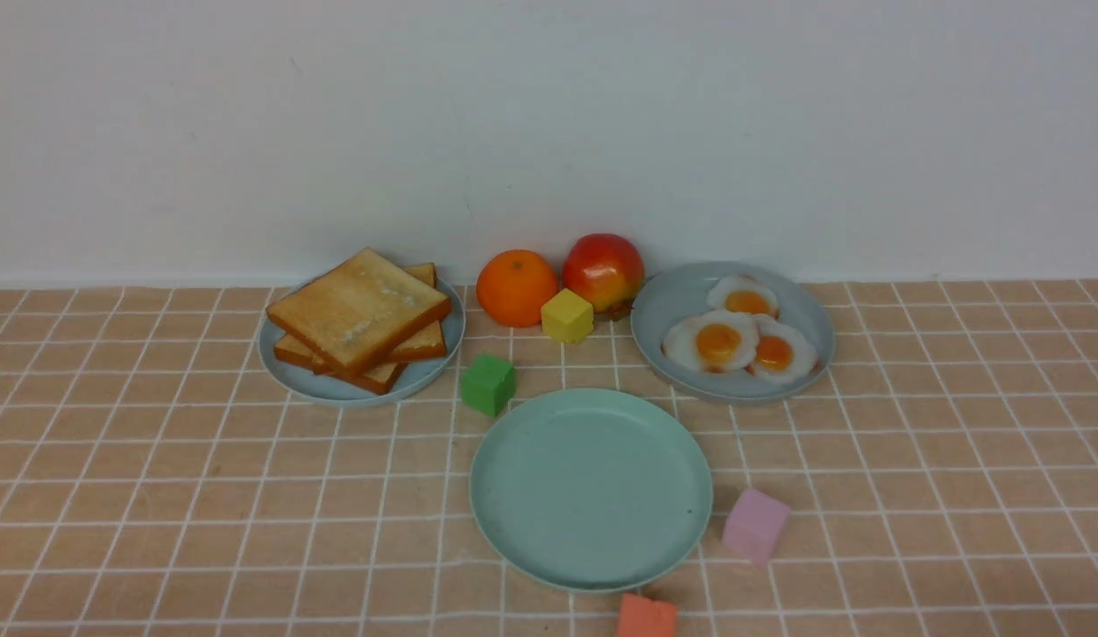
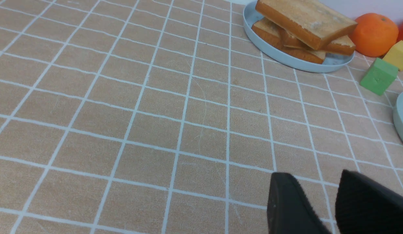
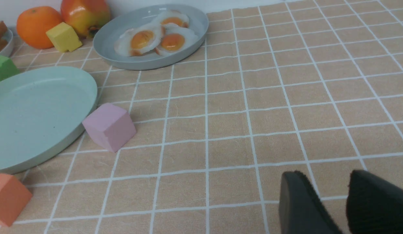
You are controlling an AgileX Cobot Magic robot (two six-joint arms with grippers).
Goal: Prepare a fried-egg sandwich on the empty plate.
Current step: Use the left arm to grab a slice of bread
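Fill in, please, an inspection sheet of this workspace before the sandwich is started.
Surface: tan tiled cloth, flat, no spills seen.
Job's things: teal plate empty, near the centre; three toast slices stacked on the left grey plate; three fried eggs on the right grey plate.
Clutter: orange, apple and yellow cube at the back, between the grey plates; green cube, pink cube and coral cube around the teal plate.
Grippers: left gripper open, empty; right gripper open, empty.
Cables: nothing seen.
Surroundings: plain pale wall behind.
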